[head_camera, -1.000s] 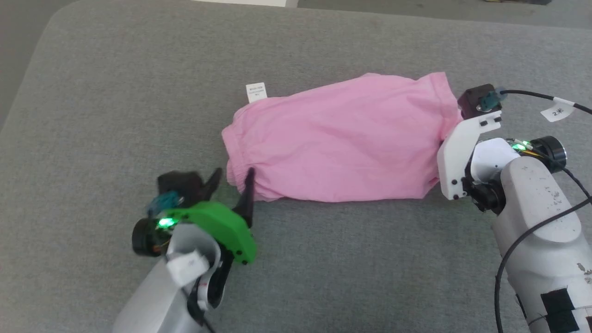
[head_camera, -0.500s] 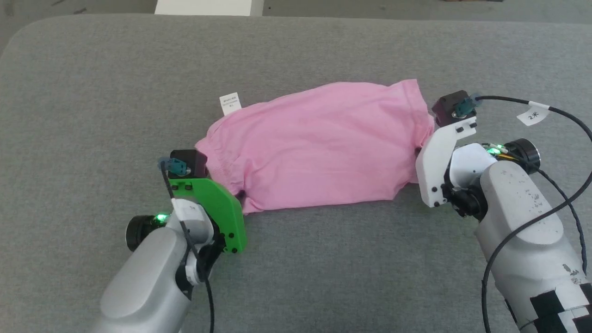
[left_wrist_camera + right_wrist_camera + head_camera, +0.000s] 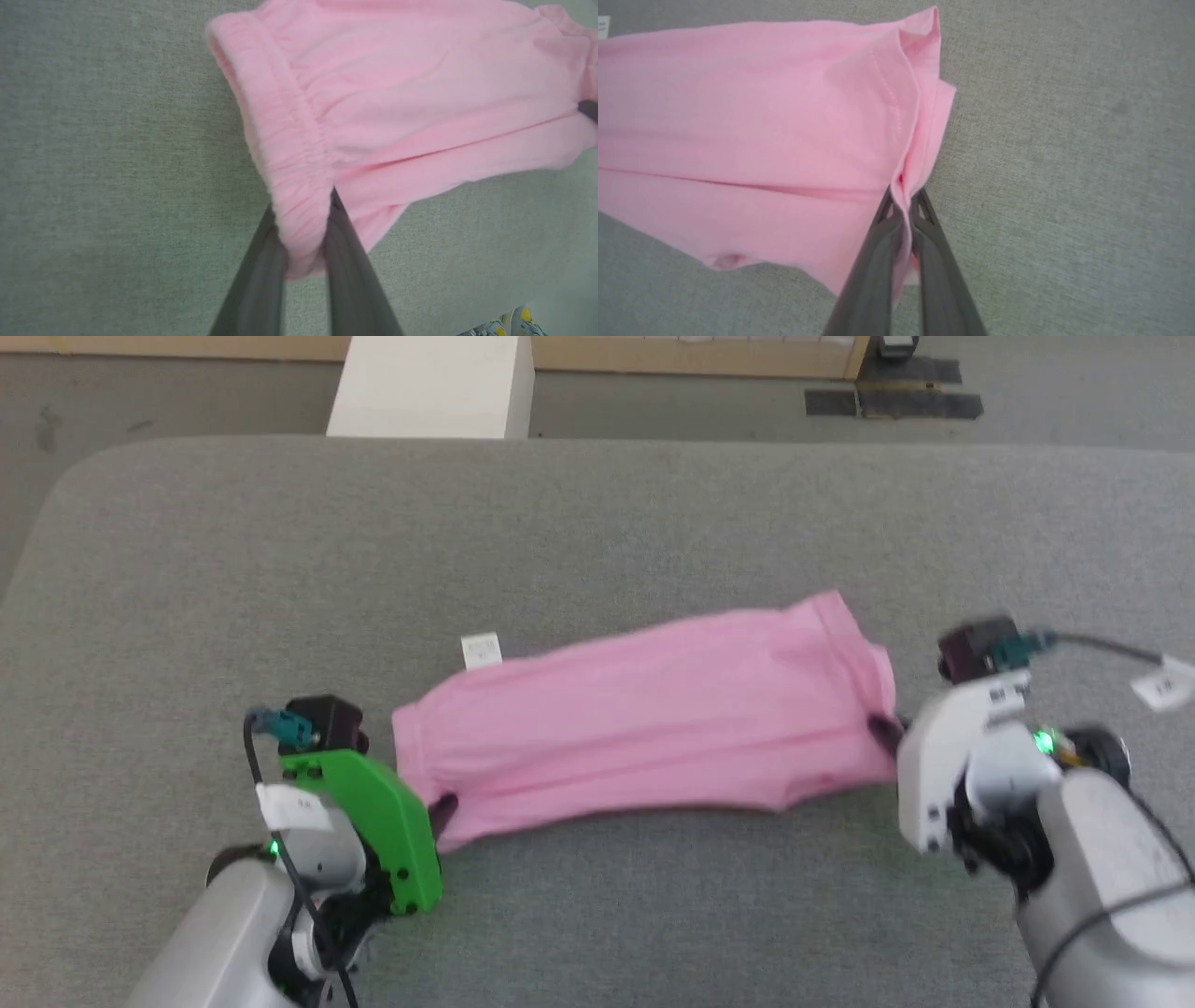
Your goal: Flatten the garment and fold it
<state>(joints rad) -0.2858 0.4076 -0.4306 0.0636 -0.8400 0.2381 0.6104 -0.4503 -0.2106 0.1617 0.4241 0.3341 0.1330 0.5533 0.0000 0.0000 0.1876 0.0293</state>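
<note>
The garment [image 3: 644, 709] stretches across the grey surface [image 3: 597, 541], gripped at opposite ends, probably to pull the cloth taut and flat. The left gripper [image 3: 303, 212] is clamped on the gathered waistband [image 3: 285, 140] (a thick bunch between its fingers). The right gripper [image 3: 903, 191] is pinched tight on the leg hem [image 3: 924, 93].

The garment [image 3: 397, 84] pinched in the left pincer [image 3: 302, 203] is soft, matt pink cloth; the pincer's fingers [image 3: 345, 261] look like smooth dark plastic. Under them, the worktop [image 3: 93, 186] is coarse grey woven fabric.
</note>
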